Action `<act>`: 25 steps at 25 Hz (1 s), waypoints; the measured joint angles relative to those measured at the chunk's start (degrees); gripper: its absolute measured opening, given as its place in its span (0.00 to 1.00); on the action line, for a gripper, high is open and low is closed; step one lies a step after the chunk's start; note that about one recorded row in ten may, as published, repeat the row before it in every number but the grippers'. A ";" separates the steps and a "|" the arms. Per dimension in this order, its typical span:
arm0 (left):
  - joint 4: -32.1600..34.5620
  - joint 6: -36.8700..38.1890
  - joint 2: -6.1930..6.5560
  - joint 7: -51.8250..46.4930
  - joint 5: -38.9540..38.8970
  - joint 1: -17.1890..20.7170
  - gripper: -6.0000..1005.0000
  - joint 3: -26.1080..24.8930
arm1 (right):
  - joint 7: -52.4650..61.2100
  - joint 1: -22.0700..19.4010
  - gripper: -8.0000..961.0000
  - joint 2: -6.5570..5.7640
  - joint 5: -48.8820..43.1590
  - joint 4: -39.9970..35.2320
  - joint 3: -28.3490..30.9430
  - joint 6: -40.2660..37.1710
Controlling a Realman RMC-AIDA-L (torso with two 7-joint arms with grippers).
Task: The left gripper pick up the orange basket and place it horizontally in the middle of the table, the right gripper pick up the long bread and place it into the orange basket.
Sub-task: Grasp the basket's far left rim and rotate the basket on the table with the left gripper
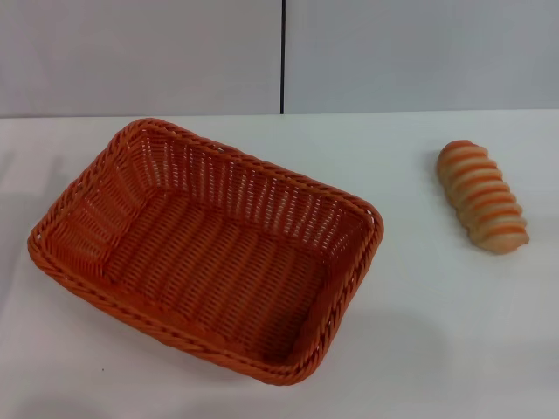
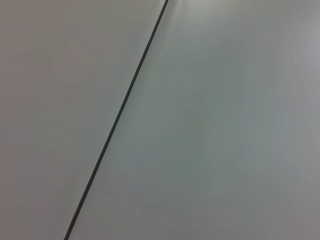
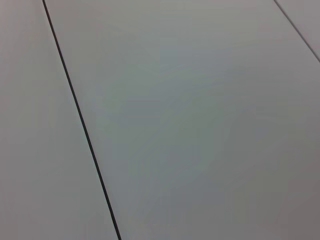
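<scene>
The orange basket (image 1: 205,249) rests on the white table (image 1: 419,332), left of centre, turned at a slant with one corner toward the far left. It holds nothing. The long bread (image 1: 482,196), pale tan with orange-brown stripes, lies on the table at the right, apart from the basket. Neither gripper shows in the head view. Both wrist views show only a plain grey panelled surface with a dark seam (image 2: 117,120) (image 3: 82,125).
A grey wall (image 1: 393,52) with a vertical dark seam stands behind the table's far edge. Bare tabletop lies between the basket and the bread and along the front right.
</scene>
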 joint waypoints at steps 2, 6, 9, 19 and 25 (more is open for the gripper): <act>0.08 -1.08 0.05 0.00 0.04 -0.73 0.78 0.00 | -0.04 0.15 0.64 -0.04 0.00 -0.05 0.02 0.13; 0.08 -1.42 0.05 0.00 0.01 -0.97 0.77 0.00 | -0.11 0.26 0.64 -0.13 0.00 -0.67 0.02 0.94; 0.08 -1.74 0.05 0.00 0.03 -1.21 0.77 0.00 | -0.14 0.39 0.64 -0.15 0.00 -1.02 0.02 2.04; 4.07 -4.79 0.28 -5.74 0.39 -2.74 0.77 4.24 | -0.19 1.62 0.64 -0.16 0.01 -1.72 0.01 3.78; 13.41 -13.07 0.47 -15.42 0.52 -3.88 0.77 14.30 | -0.21 1.74 0.64 -0.13 0.01 -1.72 0.01 4.18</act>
